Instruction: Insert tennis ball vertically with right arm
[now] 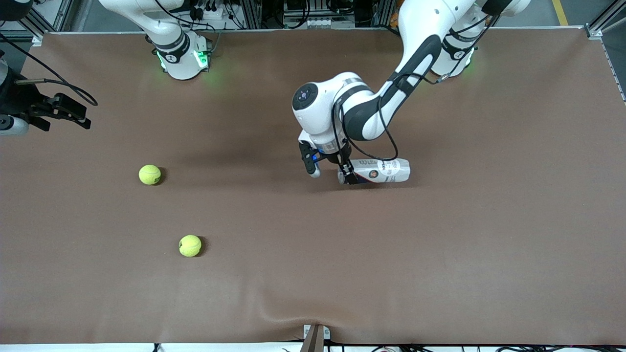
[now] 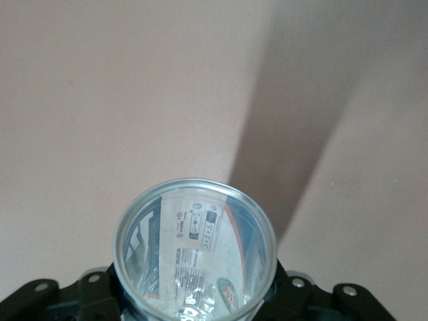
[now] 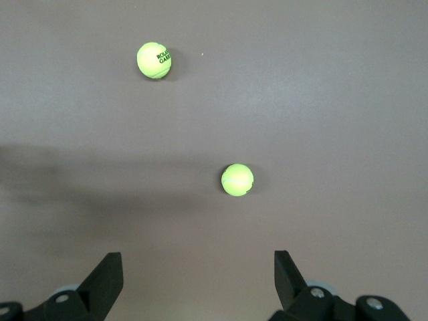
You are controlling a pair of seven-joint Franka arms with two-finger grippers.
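left gripper [image 1: 348, 173] clamps tube [image 1: 384, 171]; right gripper [image 3: 197, 277] spread, above tennis balls [image 3: 237, 180]

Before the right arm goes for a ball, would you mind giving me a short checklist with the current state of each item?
1. Left gripper shut on the ball can: ok.
2. Can upright for vertical insertion: not ok, it is held on its side above the table.
3. Can's open mouth free of balls: ok.
4. Right gripper open, over the table's edge at the right arm's end: ok.
5. Both tennis balls free on the table, one farther from the front camera, the other nearer: ok.
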